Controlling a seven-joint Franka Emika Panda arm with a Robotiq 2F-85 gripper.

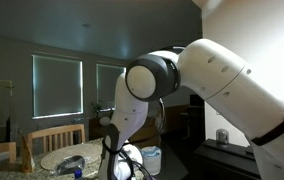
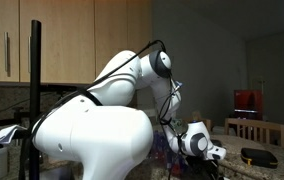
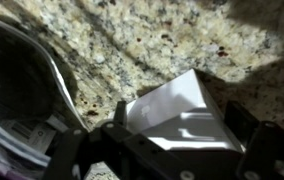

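Note:
In the wrist view my gripper (image 3: 174, 128) straddles a white, wedge-shaped box (image 3: 182, 110) resting on a speckled granite countertop (image 3: 152, 40). One dark finger sits on each side of the box, and the jaws are fully open. The box's lower part is hidden behind the gripper body. In both exterior views the arm's white links fill the foreground and the gripper (image 1: 125, 163) (image 2: 204, 150) hangs low over the counter; the box cannot be made out there.
A clear plastic bag with something dark inside (image 3: 37, 75) lies just beside the gripper on the counter. An exterior view shows a plate (image 1: 67, 160), wooden chairs (image 1: 52, 135) and a white waste bin (image 1: 152, 157). Another shows wooden cabinets (image 2: 62, 40) and a black pole (image 2: 35, 70).

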